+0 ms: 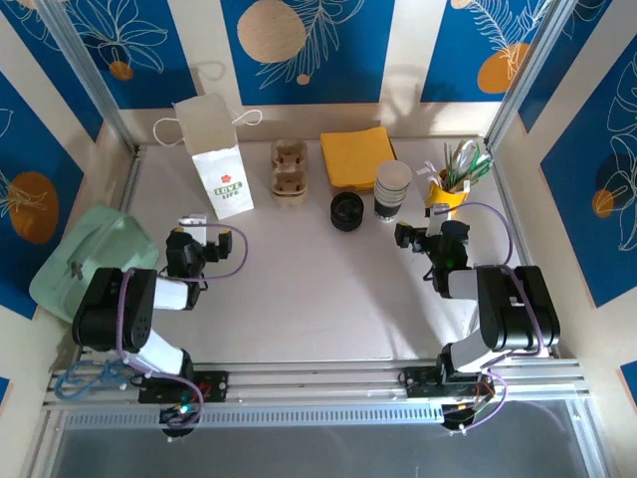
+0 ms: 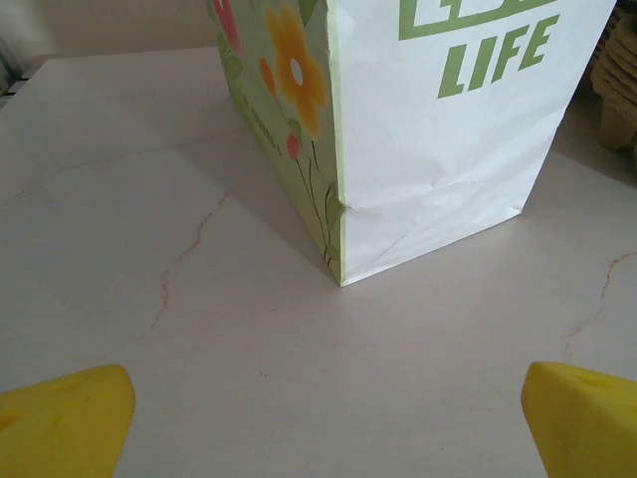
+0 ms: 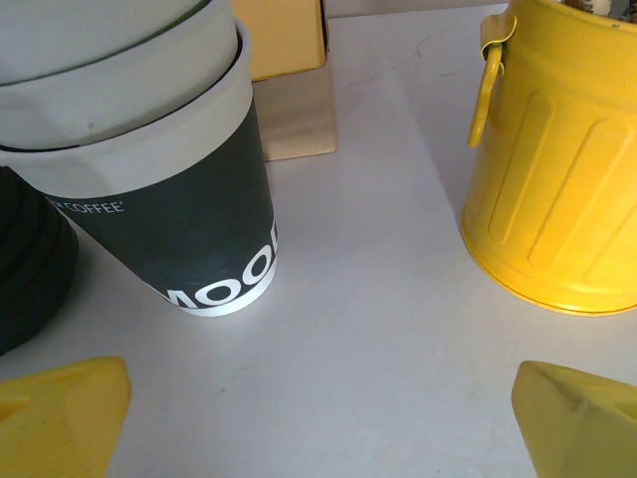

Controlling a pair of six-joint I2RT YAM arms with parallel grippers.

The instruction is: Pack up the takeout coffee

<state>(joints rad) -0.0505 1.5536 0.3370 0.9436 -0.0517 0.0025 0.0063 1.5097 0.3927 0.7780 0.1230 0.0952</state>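
Looks like the very start of packing, with nothing lifted. Cannot settle which thing is the takeout coffee. Upper centre of the top view: a round black-topped thing (image 1: 347, 211) on the bench (image 1: 318, 299), just left of the cup stack (image 3: 169, 189) and well apart from the paper bag (image 2: 448, 149) at upper left. Maybe a lidded cup, maybe only loose lids. Seen at the left edge of the right wrist view as a dark ribbed side, so probably lids.

Probably best to begin with the right claw (image 3: 318, 418), facing the stack. Should swing toward the left of its frame, away from the yellow bucket (image 3: 557, 179), square up on the round body, close gently enough not to crush paper, and lift straight up before travelling. Should keep the cup upright all the way to the bag. Worth using the left claw (image 2: 323, 423) to steady the bag near its bottom corner.

Right claw: spread wide, yellow fingertips (image 3: 577, 413) at both lower corners, touching nothing, gripping nothing. Left claw: likewise wide apart, fingertips (image 2: 60, 413) clear of the bag, empty.
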